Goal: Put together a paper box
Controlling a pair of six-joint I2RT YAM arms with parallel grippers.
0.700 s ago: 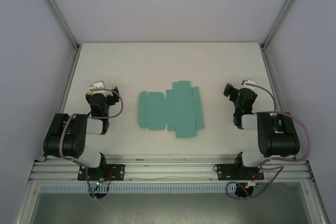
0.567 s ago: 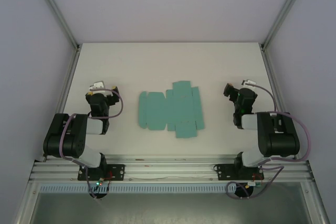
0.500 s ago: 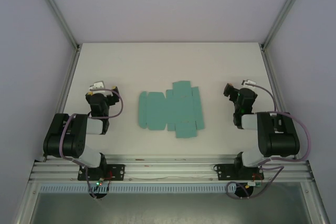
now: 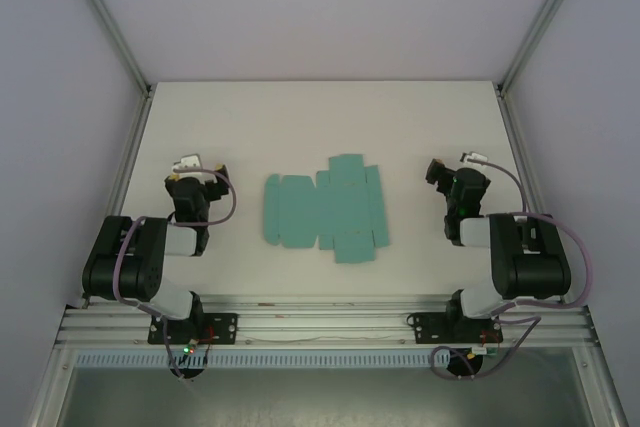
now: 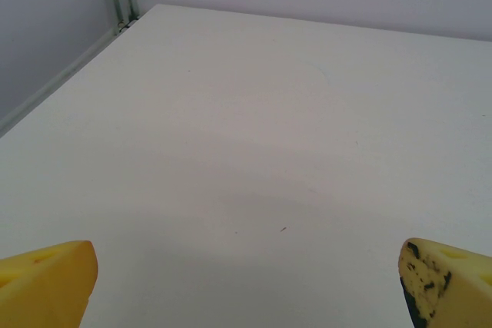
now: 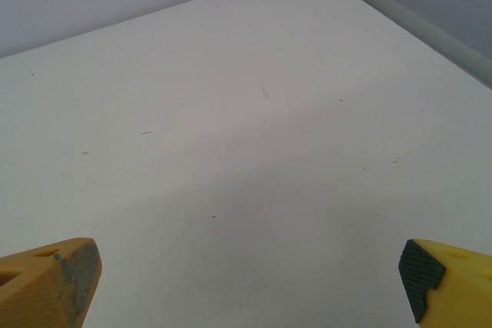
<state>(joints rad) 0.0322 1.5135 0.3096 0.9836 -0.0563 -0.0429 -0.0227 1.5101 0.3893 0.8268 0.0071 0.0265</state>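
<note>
The paper box [image 4: 325, 209] lies as a flat teal-green die-cut sheet with its flaps spread, in the middle of the white table [image 4: 320, 117]. My left gripper [image 4: 196, 179] rests folded back to the left of the sheet, well apart from it. My right gripper [image 4: 450, 179] rests the same way on the sheet's right. In the left wrist view the gripper [image 5: 246, 289] stands open, its yellow fingertips [image 5: 46, 282] at the frame's bottom corners over bare table. The right wrist view shows the right gripper [image 6: 250, 286] open too, with nothing between its fingertips [image 6: 50, 286].
Aluminium frame posts [image 4: 110, 17] and grey walls enclose the table on the left, right and back. A metal rail [image 4: 320, 322] runs along the near edge where both arm bases are bolted. Bare white surface stretches behind the sheet.
</note>
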